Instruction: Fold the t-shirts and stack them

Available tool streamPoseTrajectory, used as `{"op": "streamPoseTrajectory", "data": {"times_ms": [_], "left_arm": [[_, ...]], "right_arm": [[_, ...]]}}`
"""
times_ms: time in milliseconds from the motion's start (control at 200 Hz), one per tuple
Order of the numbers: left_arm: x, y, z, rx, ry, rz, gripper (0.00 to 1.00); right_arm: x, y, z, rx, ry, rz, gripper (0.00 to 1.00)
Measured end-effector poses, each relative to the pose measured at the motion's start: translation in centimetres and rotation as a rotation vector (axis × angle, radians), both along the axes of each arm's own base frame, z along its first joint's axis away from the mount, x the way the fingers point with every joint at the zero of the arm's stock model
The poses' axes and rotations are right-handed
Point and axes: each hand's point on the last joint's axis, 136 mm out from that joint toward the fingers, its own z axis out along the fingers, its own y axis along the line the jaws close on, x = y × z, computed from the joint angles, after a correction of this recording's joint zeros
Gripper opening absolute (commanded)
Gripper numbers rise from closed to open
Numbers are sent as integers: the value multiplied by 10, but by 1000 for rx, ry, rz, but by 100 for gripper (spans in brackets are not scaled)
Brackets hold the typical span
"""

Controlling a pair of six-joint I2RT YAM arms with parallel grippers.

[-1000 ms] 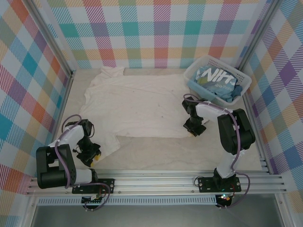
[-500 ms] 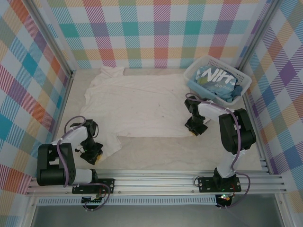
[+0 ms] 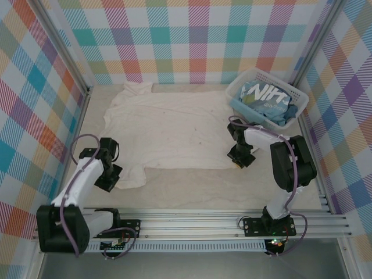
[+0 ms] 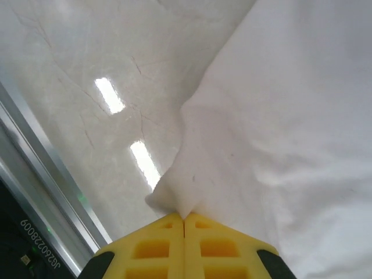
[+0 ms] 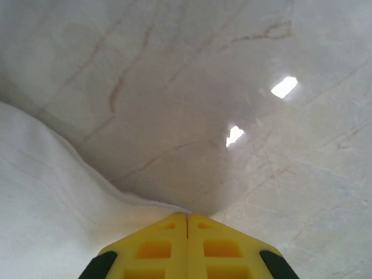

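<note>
Cloth position: a plain cream-white cloth t-shirt (image 3: 168,125) lies spread flat and slightly wrinkled across the middle of the pale marble-patterned table (image 3: 203,189). It reaches from the far left corner almost to the right arm. One sleeve-like flap points to the far left; another hangs toward the near left.

Left gripper (image 3: 108,178): sits at the near-left flap of this shirt. In the left wrist view its yellow pads (image 4: 157,250) are pressed together, with a small peak of white fabric pinched between the tips. The cloth rises from the table into the pinch and fans out to the right.

Right gripper (image 3: 239,158): sits at the near-right corner of the same shirt. In the right wrist view its yellow pads are likewise closed against each other. The shirt's edge runs in from the left and ends at the tips, so the grip takes only the very border of the fabric. Bare table lies to the right of the pinch.

Second garment: a light blue cloth t-shirt with big white lettering (image 3: 264,97) lies crumpled inside a white plastic slatted basket (image 3: 237,88). The basket stands in the far right corner, just beyond the right arm and close to the cream shirt's far-right edge
</note>
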Motion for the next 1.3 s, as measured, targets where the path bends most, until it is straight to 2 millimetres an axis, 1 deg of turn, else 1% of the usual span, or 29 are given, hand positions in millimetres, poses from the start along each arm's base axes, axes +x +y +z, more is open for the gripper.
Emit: {"op": "streamPoseTrajectory", "data": {"times_ms": [60,140,270,350,450,530,600,700,820,930,1055,1200,1300], "left_arm": [[-11,0,12,8,-49,41,0],[-29,2,22,10,-76,96,0],[-52,2,28,12,-75,140,0],[-61,0,31,20,-63,129,0],[-62,-7,40,30,-69,74,0],[-56,-13,50,44,-89,25,0],[-51,-17,55,66,-98,-16,0],[-38,-23,61,104,-112,-77,0],[-12,-28,73,148,-151,-111,0],[21,-33,83,190,-200,-162,0],[59,-38,93,205,-244,-196,0],[108,-35,105,228,-283,-228,0],[135,-30,110,245,-301,-244,0]], "right_arm": [[-5,0,0,4,6,1,0],[-9,1,0,10,13,9,0],[-15,0,0,7,24,30,0],[-20,-1,0,2,35,35,0],[-27,-5,3,-10,44,37,0],[-30,-7,6,-11,40,40,0],[-31,-7,7,-9,37,41,0],[-33,-7,6,-7,43,40,0],[-33,-7,6,-8,43,44,0],[-30,-5,11,-10,37,47,0],[-18,-3,23,-12,7,48,0],[-1,2,40,-6,-41,48,0],[12,4,51,-8,-71,51,0]]}}
